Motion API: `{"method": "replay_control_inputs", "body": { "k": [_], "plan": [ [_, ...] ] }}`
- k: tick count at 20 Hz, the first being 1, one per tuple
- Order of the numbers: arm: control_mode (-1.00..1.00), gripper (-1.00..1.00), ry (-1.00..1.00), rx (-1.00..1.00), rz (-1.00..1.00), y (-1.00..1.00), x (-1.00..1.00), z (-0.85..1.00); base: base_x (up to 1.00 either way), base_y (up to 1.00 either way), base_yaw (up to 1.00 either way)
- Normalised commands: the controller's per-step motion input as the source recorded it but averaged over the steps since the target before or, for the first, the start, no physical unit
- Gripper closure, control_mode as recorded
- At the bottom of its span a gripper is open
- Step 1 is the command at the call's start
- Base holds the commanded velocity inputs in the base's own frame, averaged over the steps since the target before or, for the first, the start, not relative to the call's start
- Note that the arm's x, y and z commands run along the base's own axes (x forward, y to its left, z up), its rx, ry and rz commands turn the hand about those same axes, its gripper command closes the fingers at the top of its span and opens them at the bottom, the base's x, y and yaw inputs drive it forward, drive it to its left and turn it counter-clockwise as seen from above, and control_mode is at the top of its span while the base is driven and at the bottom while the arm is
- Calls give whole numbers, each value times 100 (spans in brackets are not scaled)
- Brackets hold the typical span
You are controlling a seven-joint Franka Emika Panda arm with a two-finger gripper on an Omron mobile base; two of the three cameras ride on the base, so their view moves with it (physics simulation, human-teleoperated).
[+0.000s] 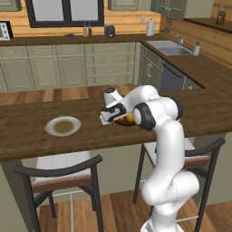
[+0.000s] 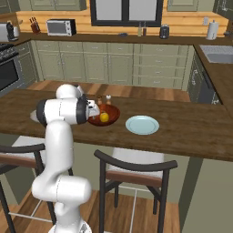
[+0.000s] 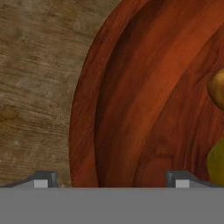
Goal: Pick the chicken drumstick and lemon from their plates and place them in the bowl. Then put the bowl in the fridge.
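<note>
your gripper (image 3: 109, 178) hangs low over the left rim of the bowl (image 3: 131, 100) on the wooden counter (image 2: 191, 127), its fingers spread wide with one tip outside the rim and one over the inside wall, holding nothing. the lemon (image 2: 104, 117) and the chicken drumstick (image 3: 217, 89) both lie inside the bowl. the pale green-blue plate (image 2: 142, 124) sits just beside the bowl, the white-rimmed plate (image 1: 63, 126) farther along on the other side.

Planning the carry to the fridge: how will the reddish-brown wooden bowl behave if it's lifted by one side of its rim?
The wide, shallow reddish-brown wooden bowl looks rigid, so it shouldn't flex. Gripped at one edge, it would probably tilt. The glossy surface may be slippery, and the small yellow lemon inside could roll.
</note>
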Motion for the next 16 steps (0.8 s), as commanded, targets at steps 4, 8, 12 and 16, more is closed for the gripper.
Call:
{"method": "replay_control_inputs", "body": {
  "k": [4, 8, 12, 16],
  "plan": [
    [-100, 100, 0, 0, 0, 0, 1, -3, 0, 0, 0],
    [-100, 100, 0, 0, 0, 0, 0, 0, 0, 0, 0],
    [-100, 100, 0, 0, 0, 0, 0, 0, 0, 0, 0],
    [-100, 100, 0, 0, 0, 0, 0, 15, 0, 0, 0]
  ]
}}
